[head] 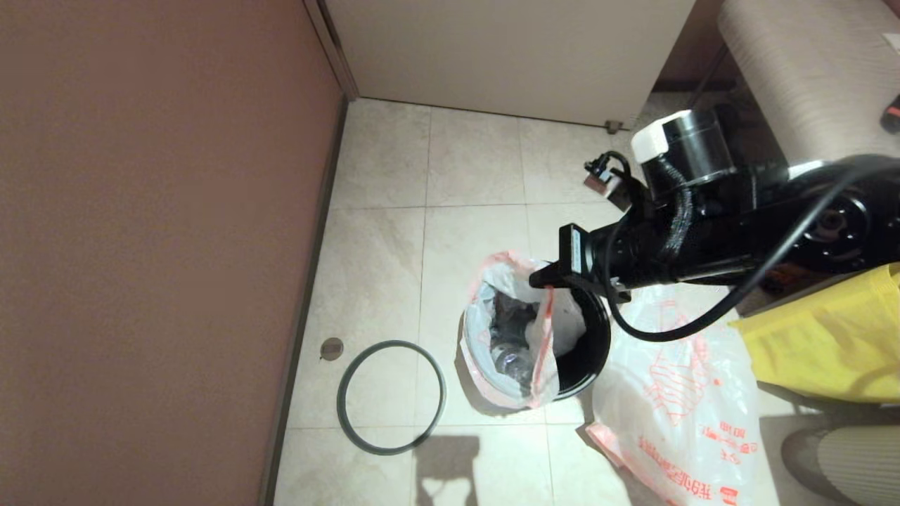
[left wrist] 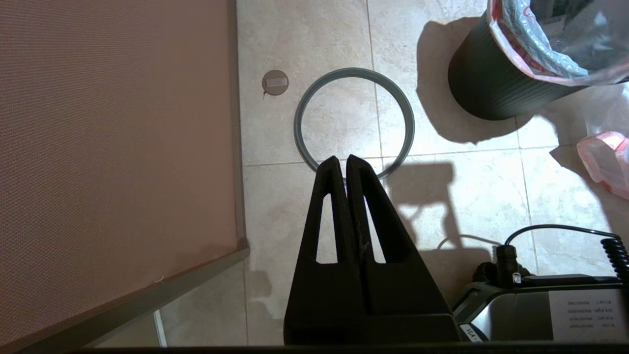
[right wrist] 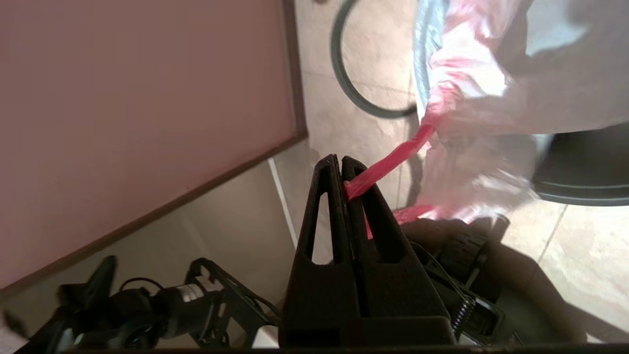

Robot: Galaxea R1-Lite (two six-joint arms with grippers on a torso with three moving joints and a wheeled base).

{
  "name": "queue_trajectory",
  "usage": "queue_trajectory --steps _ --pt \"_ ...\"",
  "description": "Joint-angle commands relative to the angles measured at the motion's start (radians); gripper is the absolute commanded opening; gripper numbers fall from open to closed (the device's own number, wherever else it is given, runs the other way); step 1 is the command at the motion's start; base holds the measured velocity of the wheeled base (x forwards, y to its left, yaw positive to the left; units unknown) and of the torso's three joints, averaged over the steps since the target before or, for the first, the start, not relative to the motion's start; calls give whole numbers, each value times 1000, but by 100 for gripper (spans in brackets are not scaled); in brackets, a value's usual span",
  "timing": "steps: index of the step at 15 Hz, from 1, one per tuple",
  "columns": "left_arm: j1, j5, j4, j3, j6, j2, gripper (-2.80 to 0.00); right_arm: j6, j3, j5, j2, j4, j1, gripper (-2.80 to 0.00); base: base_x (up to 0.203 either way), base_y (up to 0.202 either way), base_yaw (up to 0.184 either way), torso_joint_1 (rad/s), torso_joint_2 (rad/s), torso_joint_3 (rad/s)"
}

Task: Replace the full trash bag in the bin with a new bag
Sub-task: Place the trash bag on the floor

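Right hand [right wrist: 342, 169]: clamped on red-orange drawstring of bulgy translucent white full trash bag [head: 517, 330], seated in small round black plastic bin [head: 587, 344], floor centre. Left hand [left wrist: 342, 164]: closed, empty, parked. Risk: thin film tearing, bin tipping, if bag snags.

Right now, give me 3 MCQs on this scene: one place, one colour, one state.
1. Where is the grey ring?
A. on the bin
B. flat on the floor, left of the bin
C. inside the bin

2. What colour is the drawstring?
A. red
B. blue
C. green

3. The right gripper is:
A. open above the bin
B. shut on nothing
C. shut on the drawstring

Answers: B, the ring lies apart from the bin; A, the strip is red; C, the drawstring of the full bag runs taut from the closed fingers.
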Motion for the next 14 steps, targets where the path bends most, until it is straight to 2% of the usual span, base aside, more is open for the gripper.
queue_trajectory --steps 1,8,11,14 --pt "0 0 1 0 0 2 -280 -1 -3 2 -97 11 1 -280 0 0 0 0 0 0" --pt "0 0 1 0 -1 2 -280 -36 -40 -11 -364 61 17 -280 0 0 0 0 0 0" --pt "0 0 1 0 -1 2 -280 -54 -161 -11 -383 105 23 -280 0 0 0 0 0 0" --pt "0 0 1 0 -1 2 -280 -70 -337 -11 -300 158 77 -280 0 0 0 0 0 0"
